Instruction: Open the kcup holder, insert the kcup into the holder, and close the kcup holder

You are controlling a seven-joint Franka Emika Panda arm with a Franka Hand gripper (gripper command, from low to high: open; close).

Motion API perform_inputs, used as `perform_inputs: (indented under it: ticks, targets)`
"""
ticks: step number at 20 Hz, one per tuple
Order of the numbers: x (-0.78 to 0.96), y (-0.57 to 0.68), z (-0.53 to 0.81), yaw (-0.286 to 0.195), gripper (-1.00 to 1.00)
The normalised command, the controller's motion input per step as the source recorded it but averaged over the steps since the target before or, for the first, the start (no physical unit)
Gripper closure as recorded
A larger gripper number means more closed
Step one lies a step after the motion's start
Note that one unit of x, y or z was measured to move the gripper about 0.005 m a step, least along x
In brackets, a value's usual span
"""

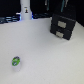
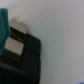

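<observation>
**Drawer shut, pod waiting across the table**

Plainly, nothing of the task looks done yet. In the exterior view the kcup holder (image 1: 62,26) sits on the white table (image 1: 45,55) toward the exterior view's right, a black box with two rectangular panels on its front and no tray pulled out. The kcup (image 1: 16,62), a tiny white cup with a green-and-blue top, stands well apart from it, toward the exterior view's left and nearer the camera. The robot arm's white base stands at the back edge.

The arm's gripper shows at the top edge of the exterior view. The wrist view looks at the kcup holder (image 2: 21,55) from close by, with a blurred teal shape (image 2: 4,27) at the picture's edge that may be part of the gripper. Two teal fingertips can be made out in the exterior view, spread apart.

As a judgement: the holder is rigid and probably heavy enough to stay put, though a hard pull on its smooth front could drag the whole box across the slick table. The hold belongs on the drawer's front edge or panel lip. The kcup looks light and thin-walled, easy to tip or crush, so it should be pinched gently across its sides, below the rim.
</observation>
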Motion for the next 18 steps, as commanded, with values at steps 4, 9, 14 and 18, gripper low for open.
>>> perform_inputs:
  ticks: [4,9,14,18]
  targets:
    - [-0.34,0.66,-0.13,-0.172,-1.00]
    - [-0.30,0.67,-0.21,-0.169,-1.00]
    - [-0.29,0.62,-0.27,-0.173,-1.00]
    - [-0.25,0.53,-0.34,-0.160,-1.00]
